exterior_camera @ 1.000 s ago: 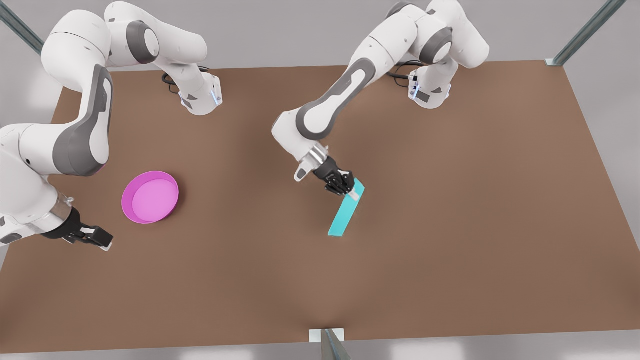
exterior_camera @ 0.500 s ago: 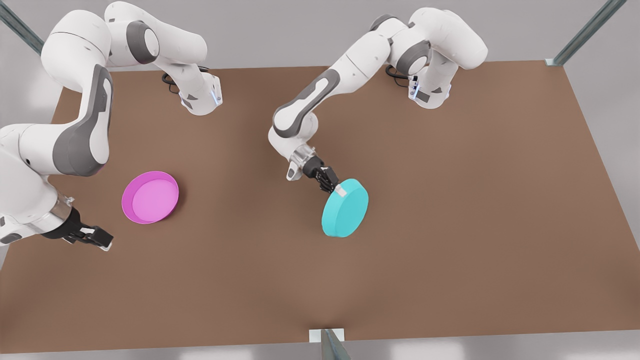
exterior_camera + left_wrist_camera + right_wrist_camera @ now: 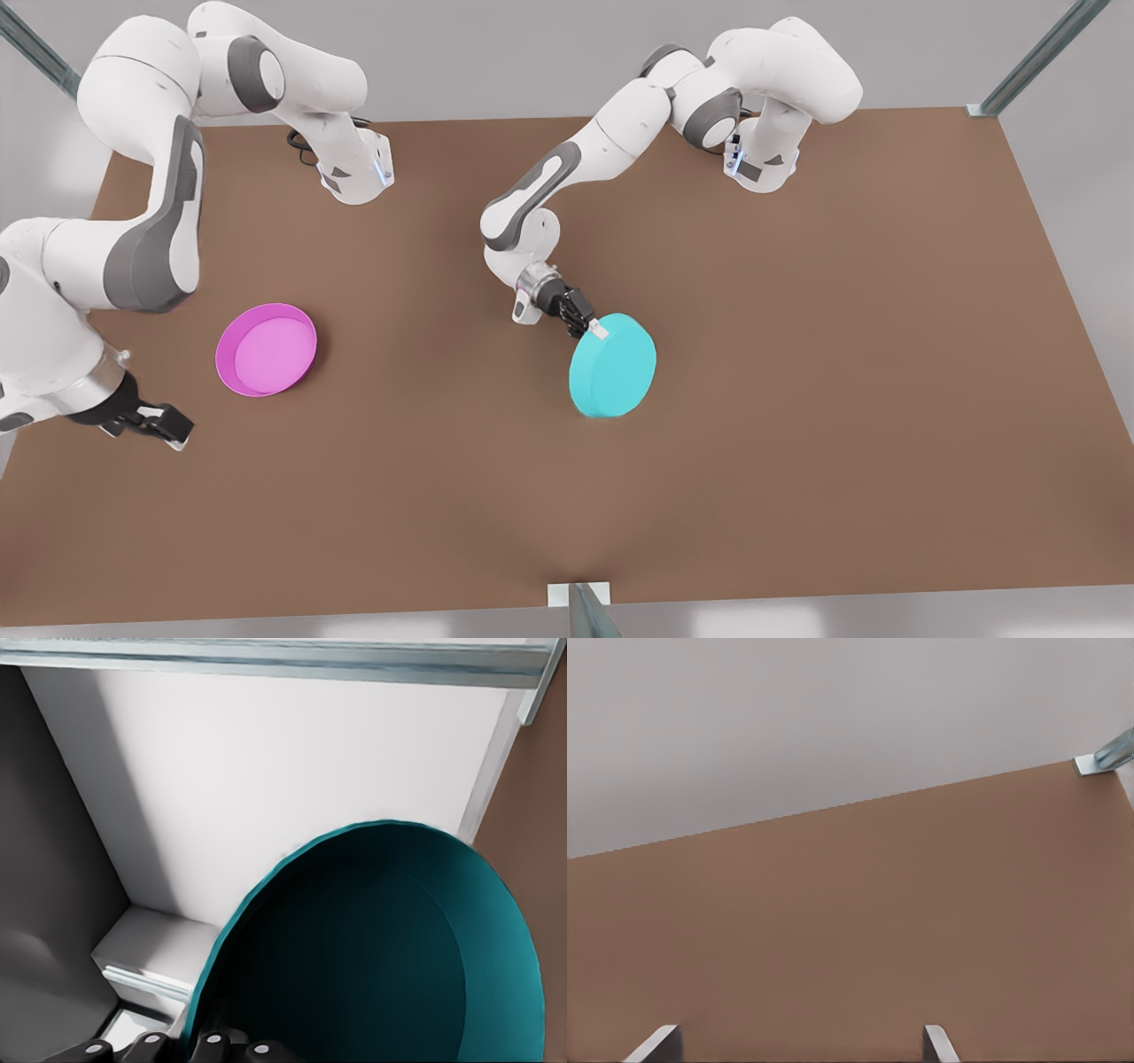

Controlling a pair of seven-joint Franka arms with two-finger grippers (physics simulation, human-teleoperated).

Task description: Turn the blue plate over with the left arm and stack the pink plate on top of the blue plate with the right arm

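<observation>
While the blue plate (image 3: 613, 365) sits near the middle of the brown table (image 3: 797, 399), bottom face up and rim down, bare board lies all round it: a wide stretch toward the front view's right edge, another toward the near edge, and a clear lane between it and the pink plate (image 3: 266, 348). The left gripper (image 3: 592, 327) is clamped on the blue plate's rim at the side facing the arm bases, one light finger pad (image 3: 599, 332) lying on the upturned bottom. Whether the plate's far rim touches the board or hangs just above it I cannot tell from the front view. In the left wrist view the plate's dark hollow inside (image 3: 372, 957) faces the camera, with the gripper's black body at the rim.

No brand, label or writing can be read on either plate, on the arms or on the table.

Rim up, the pink plate lies flat, near the front view's left edge. The right gripper (image 3: 168, 430) waits beside it, nearer that left edge and well apart from the blue plate; its fingers (image 3: 656, 1043) are spread, nothing between them, over bare table (image 3: 859, 930).
</observation>
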